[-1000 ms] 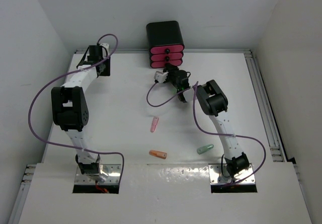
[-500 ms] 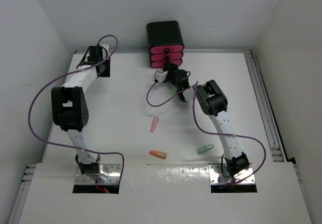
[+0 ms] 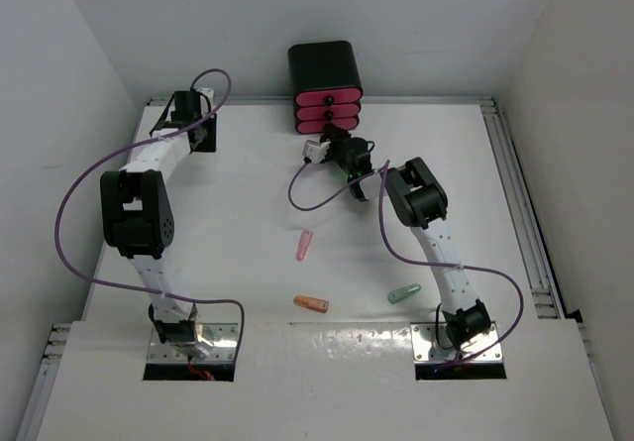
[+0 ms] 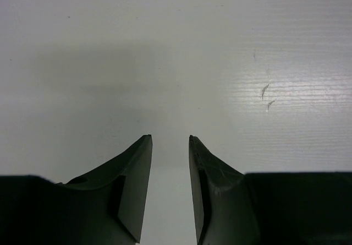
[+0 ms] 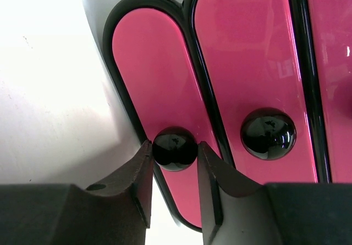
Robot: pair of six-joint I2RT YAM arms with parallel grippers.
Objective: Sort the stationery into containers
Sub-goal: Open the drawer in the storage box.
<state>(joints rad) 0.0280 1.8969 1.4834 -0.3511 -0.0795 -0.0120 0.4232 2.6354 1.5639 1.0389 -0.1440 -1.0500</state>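
Right gripper [image 5: 173,147] is pinching narrowly on the knob [image 5: 174,149] at lower centre; leftmost pink drawer [image 5: 148,69] is running lengthwise up-frame.

Overhead across the table [image 3: 248,164] — wrist cameras close-up, drawers [image 3: 327,111] also in right's.

Three shut pink drawers [image 3: 327,110] sit stacked in a black box [image 3: 324,64]; the bottom drawer's dark knob [image 5: 174,148] is pinched between the tips of the right pincer [image 5: 174,143]. Pink stick [image 3: 304,245], orange stick [image 3: 311,303] and green stick [image 3: 403,293] lie flat well in front of the box
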